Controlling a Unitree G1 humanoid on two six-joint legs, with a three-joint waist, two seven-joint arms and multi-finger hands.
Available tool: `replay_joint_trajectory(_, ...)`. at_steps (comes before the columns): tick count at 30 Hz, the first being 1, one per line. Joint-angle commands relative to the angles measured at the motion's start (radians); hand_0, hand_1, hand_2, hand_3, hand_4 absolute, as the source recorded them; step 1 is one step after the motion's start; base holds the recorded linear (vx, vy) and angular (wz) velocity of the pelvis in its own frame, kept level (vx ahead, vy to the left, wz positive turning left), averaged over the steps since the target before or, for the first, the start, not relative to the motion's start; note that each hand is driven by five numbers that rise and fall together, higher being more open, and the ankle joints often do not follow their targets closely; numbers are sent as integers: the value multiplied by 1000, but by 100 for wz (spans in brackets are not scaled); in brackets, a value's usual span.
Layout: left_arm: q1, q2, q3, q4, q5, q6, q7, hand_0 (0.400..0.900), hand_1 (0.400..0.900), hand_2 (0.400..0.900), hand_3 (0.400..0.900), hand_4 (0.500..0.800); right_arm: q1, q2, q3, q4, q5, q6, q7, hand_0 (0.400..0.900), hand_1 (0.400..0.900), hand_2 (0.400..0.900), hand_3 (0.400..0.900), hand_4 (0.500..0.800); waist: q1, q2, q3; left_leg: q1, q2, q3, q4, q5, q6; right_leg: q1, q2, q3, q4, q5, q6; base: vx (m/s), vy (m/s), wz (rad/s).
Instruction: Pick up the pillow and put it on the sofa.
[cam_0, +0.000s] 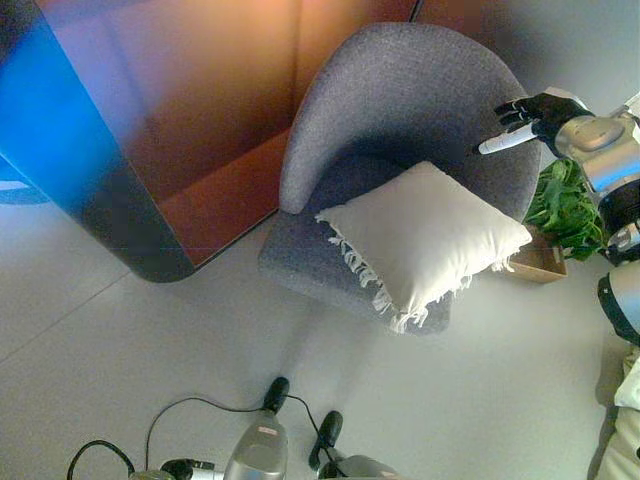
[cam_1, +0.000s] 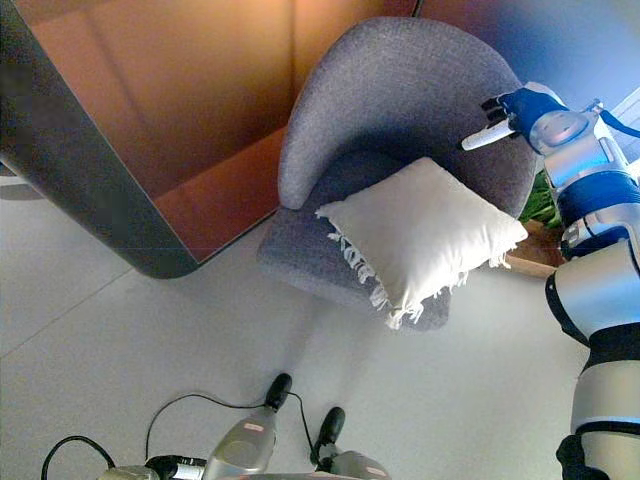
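Although the task named a sofa, what stood before the robot was a grey tub chair (cam_0: 400, 100), and the white fringed pillow (cam_0: 425, 238) already lay on its seat, tilted, one corner hanging past the front edge and the far corner close to the backrest. My reading was that the placing step was as good as done and the release or retreat was the step in hand. The right robot hand (cam_0: 528, 118) hovered above the chair's right arm rim, clear of the pillow, holding nothing; its fingers looked loosely spread, with one white-tipped finger stretched out straight toward the backrest. I could not tell whether that tip touched the upholstery or hung just off it. The left robot hand showed only partly at the fingers in both views; they and grey arm sections appeared along the bottom edge, so its state could not be told. A potted green plant (cam_0: 562, 205) in a pale box stood on the floor just beside the chair's right side, under the raised arm. A tall orange-brown panel (cam_0: 200, 120) rose to the chair's left. Next move, as I judged it, called for drawing the right arm back without brushing the plant, or nudging the pillow further onto the seat if the overhang mattered.
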Motion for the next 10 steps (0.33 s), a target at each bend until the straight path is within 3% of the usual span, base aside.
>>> replay_joint_trajectory(1, 35, 15, -28, 54, -7, -13, 1, 900, 900, 900, 900, 800, -42, -129, -33, -21, 74, -95, -32, 900, 900, 900, 900, 800, -21, -2, -49, 65, -2, 70, -8, -121, 1, 39, -6, 3, 11, -14, 48, 16, 49, -8)
replay_joint_trajectory(10, 51, -30, 5, 64, -28, -59, 7, 900, 900, 900, 900, 800, 535, -103, -446, -163, 156, -153, 38, 900, 900, 900, 900, 800, -104, 42, -82, 111, 1, 112, -8, -139, 10, 51, -13, 49, 20, -11, 55, 16, 44, -15)
